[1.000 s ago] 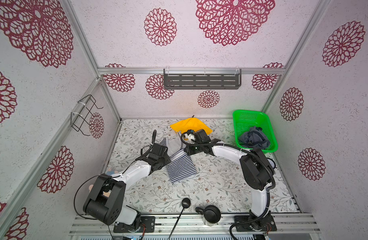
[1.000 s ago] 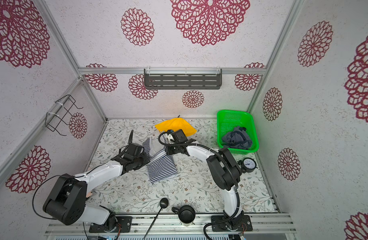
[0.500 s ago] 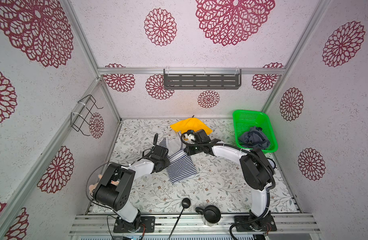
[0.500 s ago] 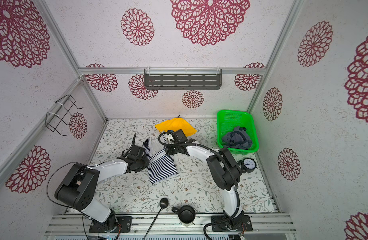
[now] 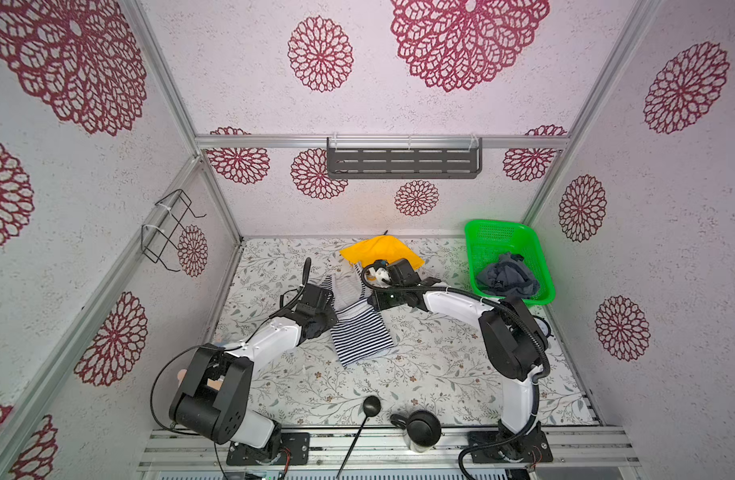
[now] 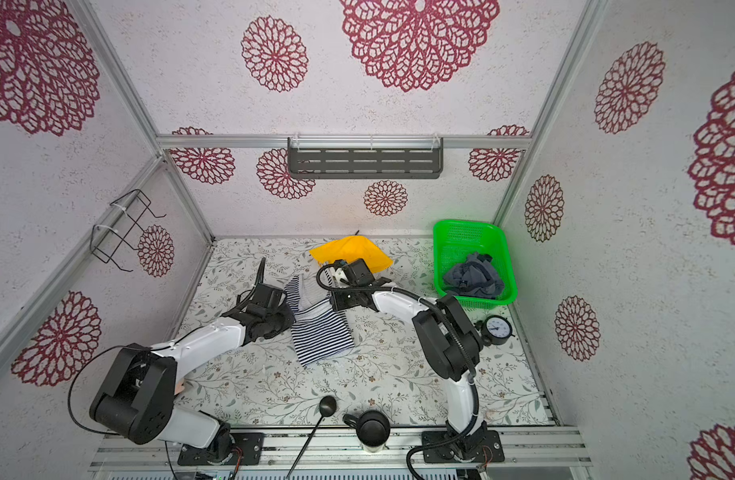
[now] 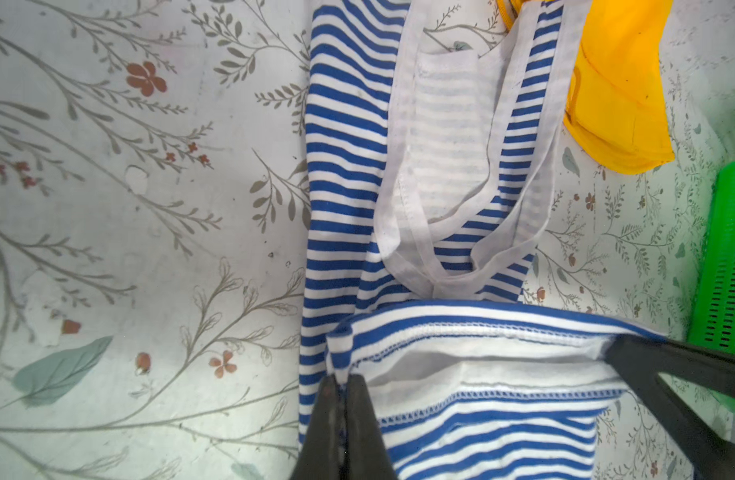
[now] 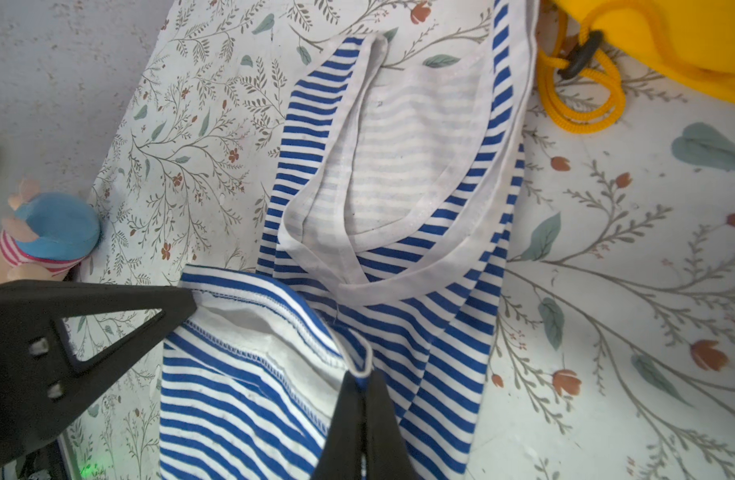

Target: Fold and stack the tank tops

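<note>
A navy-and-white striped tank top (image 5: 359,332) lies in the middle of the floral table, straps toward the back. My left gripper (image 7: 342,380) is shut on one corner of its hem. My right gripper (image 8: 361,376) is shut on the other corner. The hem (image 7: 461,328) stretches between them, lifted above the strap end (image 8: 399,174). In both top views the two grippers (image 5: 335,312) (image 5: 372,302) meet the cloth side by side. A slate blue-grey tank top (image 5: 508,278) lies crumpled in the green basket (image 5: 498,226).
A yellow hat (image 5: 380,249) with a cord (image 8: 577,104) lies just behind the straps. A ladle (image 5: 372,405) and a black mug (image 5: 419,424) sit at the front edge, a dial gauge (image 6: 498,328) at the right, a plush toy (image 8: 45,232) by the left wall.
My left gripper has closed on the hem corner of the striped tank top. The right arm keeps its grip and place.
</note>
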